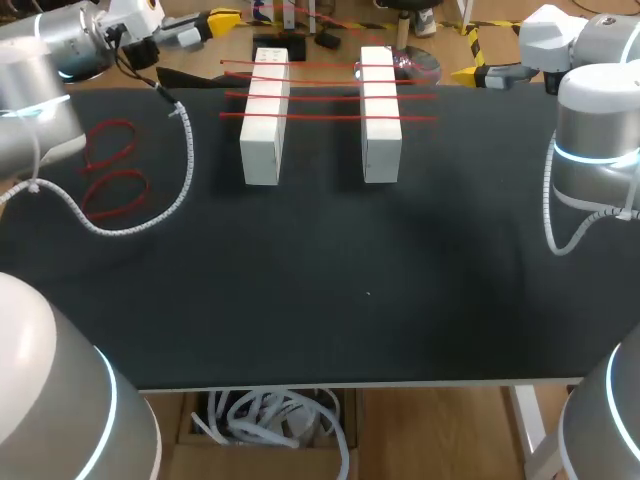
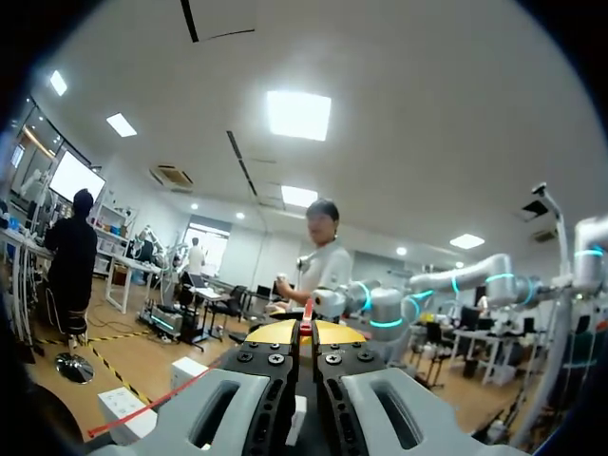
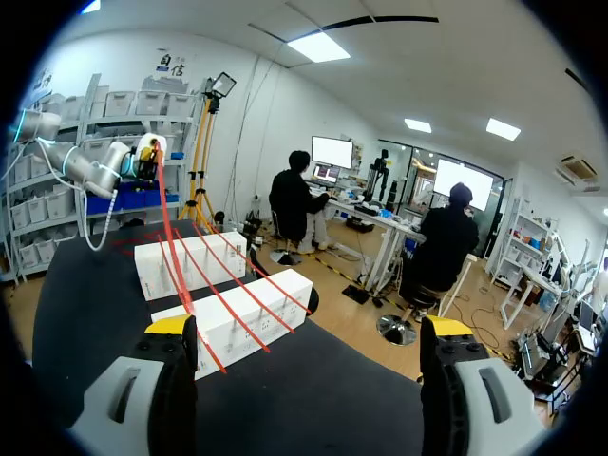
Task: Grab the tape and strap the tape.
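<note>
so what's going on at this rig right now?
The left claw is shut on one strip of red tape, separate from the several lying across the two white blocks on the black table. The right claw is open and holds nothing, facing the blocks from the side. Loose red loops lie on the table near the left arm.

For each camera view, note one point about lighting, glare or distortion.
Head view: even light, no hard shadows round the white blocks on the black table. Left wrist view: ceiling lamps glare white beyond the jaws shut on the red tape. Right wrist view: the table's edge bows.
</note>
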`<state>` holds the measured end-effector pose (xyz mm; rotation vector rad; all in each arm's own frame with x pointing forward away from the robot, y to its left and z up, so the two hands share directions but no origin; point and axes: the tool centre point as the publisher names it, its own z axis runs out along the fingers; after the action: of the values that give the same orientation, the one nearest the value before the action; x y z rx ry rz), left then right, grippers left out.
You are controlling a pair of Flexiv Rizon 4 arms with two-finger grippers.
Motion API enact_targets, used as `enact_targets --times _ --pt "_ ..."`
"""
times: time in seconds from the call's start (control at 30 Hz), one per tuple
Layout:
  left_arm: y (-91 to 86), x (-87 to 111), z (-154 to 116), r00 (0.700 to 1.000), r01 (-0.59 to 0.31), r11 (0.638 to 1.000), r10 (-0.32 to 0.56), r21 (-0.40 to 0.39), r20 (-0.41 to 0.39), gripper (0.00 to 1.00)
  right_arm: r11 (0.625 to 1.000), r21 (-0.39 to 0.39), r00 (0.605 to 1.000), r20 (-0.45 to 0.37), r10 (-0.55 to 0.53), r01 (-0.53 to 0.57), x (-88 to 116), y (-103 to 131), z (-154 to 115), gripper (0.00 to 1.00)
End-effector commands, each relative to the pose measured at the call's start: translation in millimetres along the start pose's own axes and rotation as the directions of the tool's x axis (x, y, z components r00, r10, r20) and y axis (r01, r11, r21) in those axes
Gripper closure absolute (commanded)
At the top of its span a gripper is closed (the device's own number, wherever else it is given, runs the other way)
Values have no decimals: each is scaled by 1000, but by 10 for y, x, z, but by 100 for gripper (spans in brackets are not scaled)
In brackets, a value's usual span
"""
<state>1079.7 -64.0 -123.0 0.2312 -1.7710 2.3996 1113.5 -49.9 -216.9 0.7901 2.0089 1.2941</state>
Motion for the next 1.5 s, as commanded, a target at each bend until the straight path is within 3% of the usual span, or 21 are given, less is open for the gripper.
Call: enact_targets --times 0.03,0.4,0.63,0.97,1.3,1.5 --pt "4 24 6 1000 -1 1000 1 2 7 100 1000 2 1000 -1 0 0 -3 4 1 0" --pt "4 24 6 1000 -1 1000 1 2 7 100 1000 2 1000 -1 0 0 -3 4 1 0" --pt "82 49 330 998 -54 998 54 29 -20 100 1000 2 1000 -1 0 0 -3 4 1 0" --pt "7 -27 468 995 -96 992 96 84 0 100 1000 2 1000 -1 0 0 -3 4 1 0" --pt "87 -51 614 996 -64 992 71 110 -61 100 1000 2 1000 -1 0 0 -3 4 1 0" --pt "153 -56 650 991 -91 989 101 118 -84 100 1000 2 1000 -1 0 0 -3 4 1 0"
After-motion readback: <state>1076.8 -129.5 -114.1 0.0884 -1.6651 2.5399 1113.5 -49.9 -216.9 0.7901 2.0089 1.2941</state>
